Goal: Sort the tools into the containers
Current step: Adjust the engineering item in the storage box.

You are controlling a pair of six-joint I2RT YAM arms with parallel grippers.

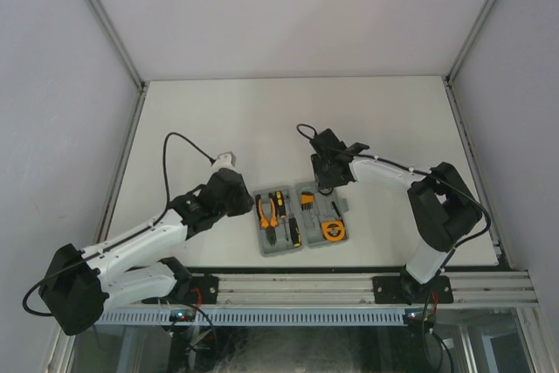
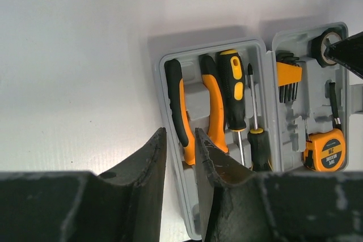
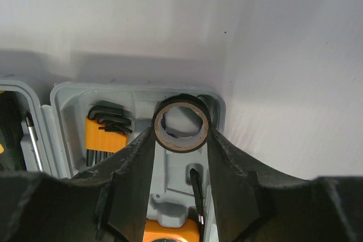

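Note:
The grey tool case [image 1: 276, 251] lies open at the table's near middle. Its left half holds the orange-handled pliers [image 2: 211, 106] and two yellow-and-black screwdrivers [image 2: 233, 89] [image 2: 259, 145]. Its right half holds the hex-key set [image 3: 105, 131] and the orange tape measure [image 2: 324, 150]. My right gripper [image 3: 181, 131] is part open at a black tape roll [image 3: 180, 101] over the right half's far corner. My left gripper [image 2: 180, 131] is narrowly open and empty. Its fingers straddle the case's left rim [image 2: 160, 69] from above.
White walls and metal frame posts [image 1: 105, 24] enclose the table on three sides. An aluminium rail [image 1: 306, 290] runs along the near edge under both arm bases. A black strap [image 3: 195, 194] lies in the case beside the tape measure.

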